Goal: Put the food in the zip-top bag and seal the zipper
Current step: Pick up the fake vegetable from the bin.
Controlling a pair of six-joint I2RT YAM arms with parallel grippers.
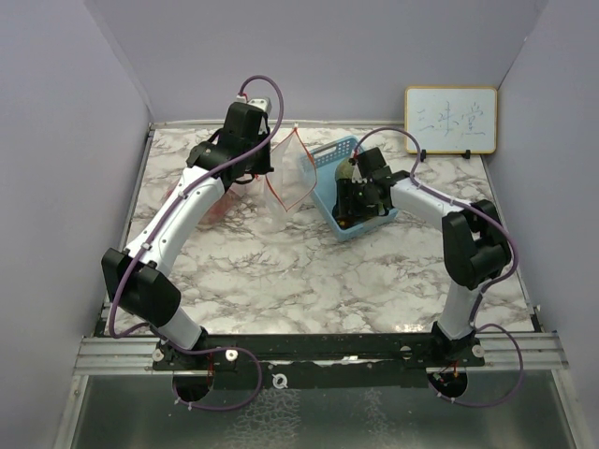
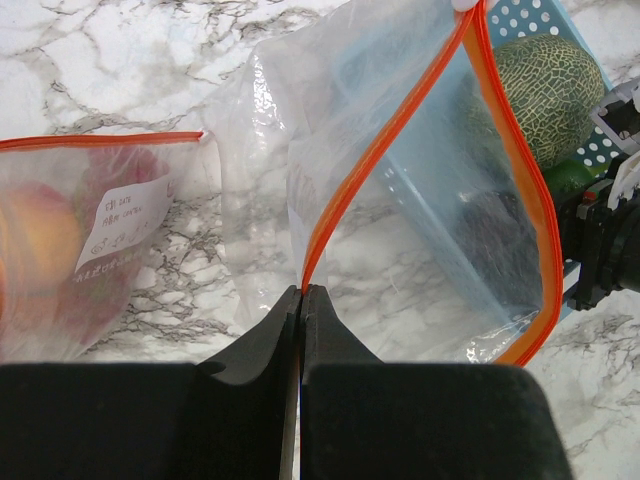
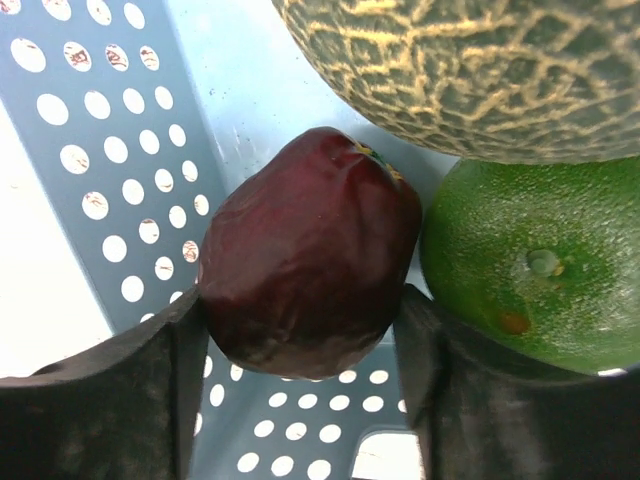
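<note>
The clear zip-top bag [image 2: 420, 200] with an orange zipper [image 2: 380, 150] hangs with its mouth gaping, and my left gripper [image 2: 301, 290] is shut on its zipper edge; from above, bag [image 1: 290, 173] and left gripper [image 1: 267, 176] sit left of the blue basket [image 1: 328, 157]. Inside the basket [image 3: 110, 150], my right gripper [image 3: 300, 330] has both fingers against a dark purple fruit [image 3: 305, 250]. A netted grey-green melon [image 3: 470, 70] and a green fruit [image 3: 530, 260] lie right beside it. The right gripper [image 1: 354, 201] reaches down into the basket.
A second zip-top bag [image 2: 80, 250] holding reddish food and a paper label lies flat on the marble table at the left. A small whiteboard [image 1: 450, 120] leans on the back right wall. Grey walls enclose the table on three sides.
</note>
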